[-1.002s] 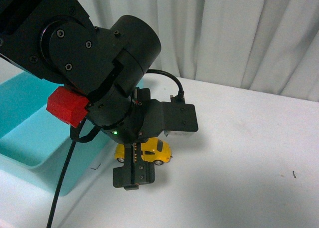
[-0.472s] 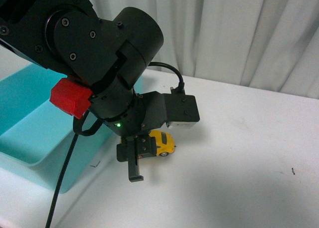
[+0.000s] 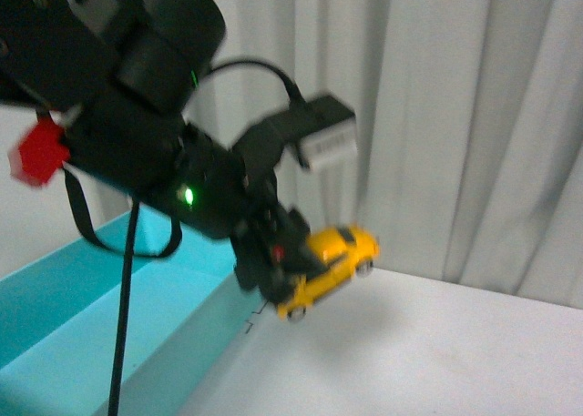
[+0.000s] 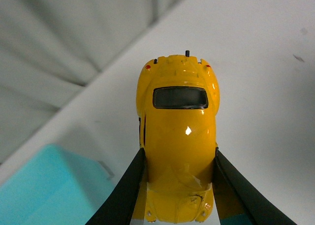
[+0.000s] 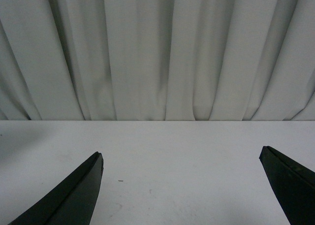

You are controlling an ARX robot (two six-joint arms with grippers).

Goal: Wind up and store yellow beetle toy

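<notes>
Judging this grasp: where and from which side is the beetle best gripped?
Grip the beetle across its two flanks, as the left gripper does, coming in lengthwise from one end. The body is narrow and nearly straight-sided there, while the roof and both ends curve away, so a grip on those would likely slip.

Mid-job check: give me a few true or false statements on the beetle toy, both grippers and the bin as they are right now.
1. The left gripper is shut on the yellow beetle toy. True.
2. The toy's wheels rest on the table. False: it is held in the air above it.
3. The right gripper holds something. False: it is open and empty.
4. In the front view, a teal bin shows left of the toy. True.
</notes>
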